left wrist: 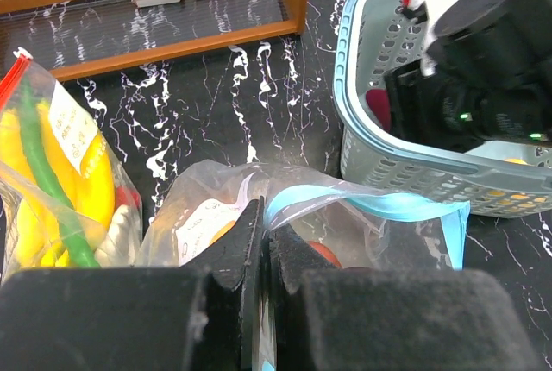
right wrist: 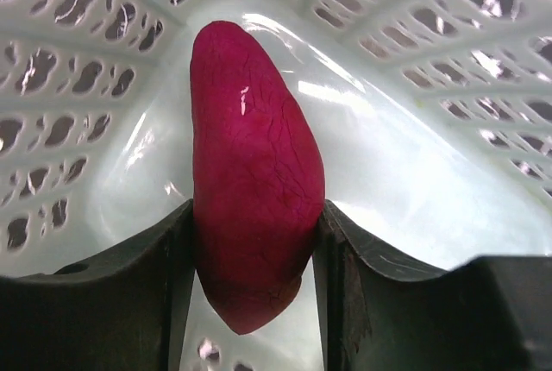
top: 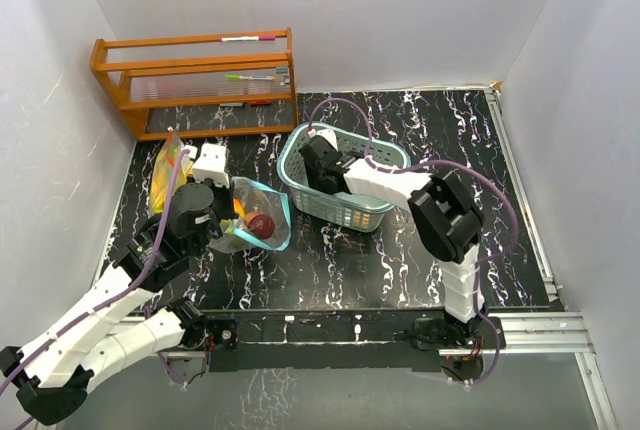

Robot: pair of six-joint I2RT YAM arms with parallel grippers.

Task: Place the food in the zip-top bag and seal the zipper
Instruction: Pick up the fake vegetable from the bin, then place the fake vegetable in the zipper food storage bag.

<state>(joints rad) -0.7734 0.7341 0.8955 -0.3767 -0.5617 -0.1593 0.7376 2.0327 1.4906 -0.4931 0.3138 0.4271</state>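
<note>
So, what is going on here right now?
The left claw is shut on the rim of the bag, which holds a round fruit. The right claw is down in the basket, shut on a red fruit. The bag is not sealed yet.

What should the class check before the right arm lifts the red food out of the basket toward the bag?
1. Right gripper shut on the red food: ok.
2. Red food free of the basket wall: ok.
3. Left gripper pinching the zip-top bag edge: ok.
4. Bag mouth wide enough: cannot tell.
5. Filled second bag lying aside of the route: ok.
</note>
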